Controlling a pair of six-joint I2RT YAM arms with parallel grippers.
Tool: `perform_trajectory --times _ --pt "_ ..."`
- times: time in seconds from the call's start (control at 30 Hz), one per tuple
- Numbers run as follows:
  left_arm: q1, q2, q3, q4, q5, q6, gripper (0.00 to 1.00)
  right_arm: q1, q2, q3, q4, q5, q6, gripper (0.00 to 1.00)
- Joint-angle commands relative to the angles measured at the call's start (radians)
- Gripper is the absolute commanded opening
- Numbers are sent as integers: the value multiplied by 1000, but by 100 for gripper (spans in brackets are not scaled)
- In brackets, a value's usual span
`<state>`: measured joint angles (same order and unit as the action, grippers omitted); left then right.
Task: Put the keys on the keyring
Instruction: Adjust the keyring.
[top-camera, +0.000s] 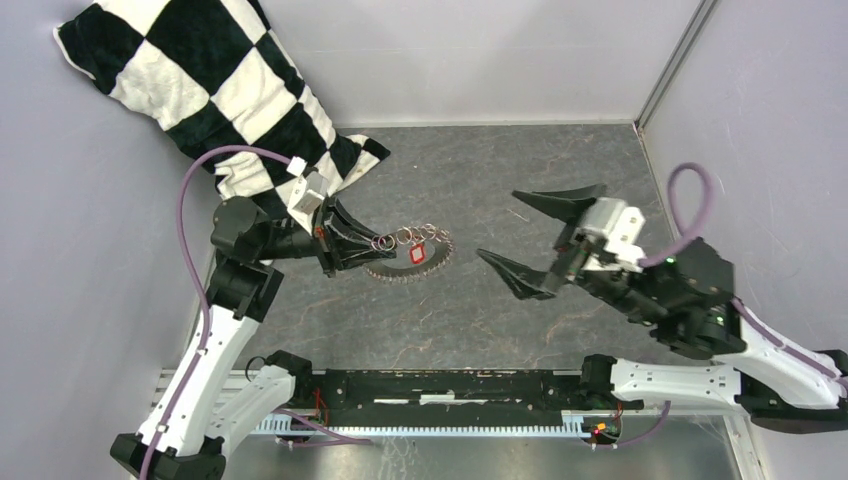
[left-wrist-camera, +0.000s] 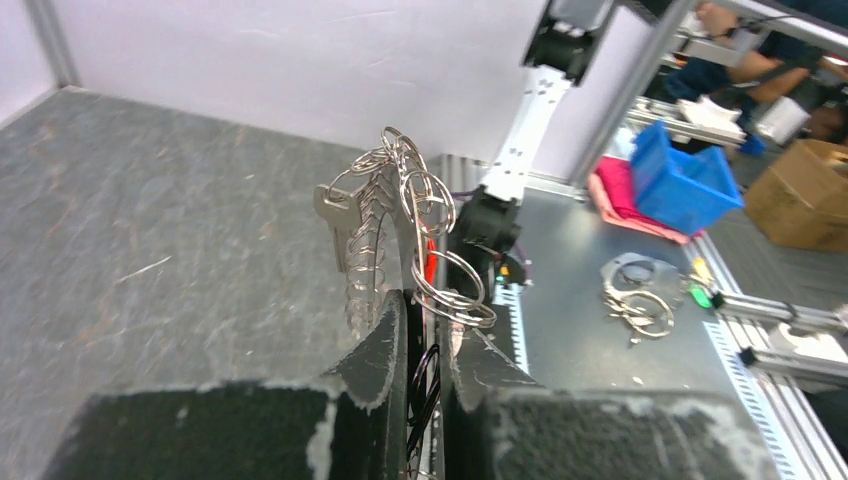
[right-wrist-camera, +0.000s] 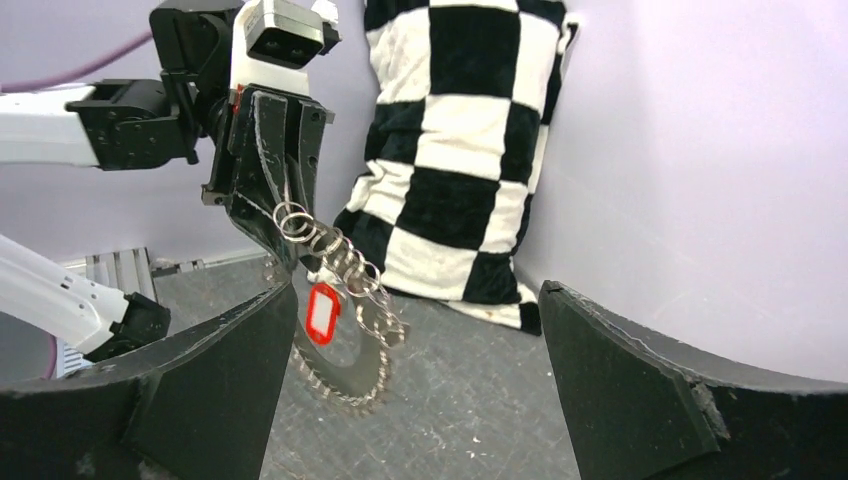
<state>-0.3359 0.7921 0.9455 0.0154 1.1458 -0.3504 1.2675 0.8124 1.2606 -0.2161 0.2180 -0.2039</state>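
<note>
The keyring (top-camera: 412, 252), a chain of small silver rings with a red tag (top-camera: 416, 253), hangs above the grey table floor (top-camera: 480, 310). My left gripper (top-camera: 350, 246) is shut on its left end. In the left wrist view the rings (left-wrist-camera: 432, 225) rise from between the black fingers (left-wrist-camera: 385, 345), and a small silver key (left-wrist-camera: 338, 216) sits among them. My right gripper (top-camera: 498, 226) stands wide open to the right of the keyring, apart from it. In the right wrist view the keyring (right-wrist-camera: 340, 262) and its red tag (right-wrist-camera: 322, 313) dangle beyond the open gripper (right-wrist-camera: 420, 292).
A black-and-white checkered cushion (top-camera: 210, 90) leans in the back left corner, close behind the left arm. Pale walls close the back and both sides. Past the table's near edge, the left wrist view shows another bunch of rings (left-wrist-camera: 636, 300) and a blue bin (left-wrist-camera: 685, 175).
</note>
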Motion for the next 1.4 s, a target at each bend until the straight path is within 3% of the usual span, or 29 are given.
perform_trajectory --times 0.0,0.13,0.43,0.63,0.77,0.9,1.1,1.2,1.37 --pt "-6 21 94 245 135 -223 2 -2 -70 -64 -28 -65 -51 98" --pt "-19 16 122 245 134 -219 2 -2 -76 -91 -19 -65 -71 98" --pt "-26 0 139 262 -6 -209 2 -2 -16 -78 83 -260 -15 83" --pt "-26 -5 133 255 -22 -187 2 -2 -20 -125 169 -250 17 70" --pt "-25 -17 134 237 -46 -157 2 -2 -47 -213 310 -295 81 65" --pt "-26 -23 140 196 -82 -111 2 -2 13 -230 342 -338 104 62" --pt "-25 -35 139 170 -100 -103 2 14 107 -249 435 -229 125 49" --pt "-26 -45 142 150 -100 -98 2 30 125 -270 484 -156 103 50" --pt "-25 -61 138 134 -99 -97 2 33 149 -271 521 -164 90 50"
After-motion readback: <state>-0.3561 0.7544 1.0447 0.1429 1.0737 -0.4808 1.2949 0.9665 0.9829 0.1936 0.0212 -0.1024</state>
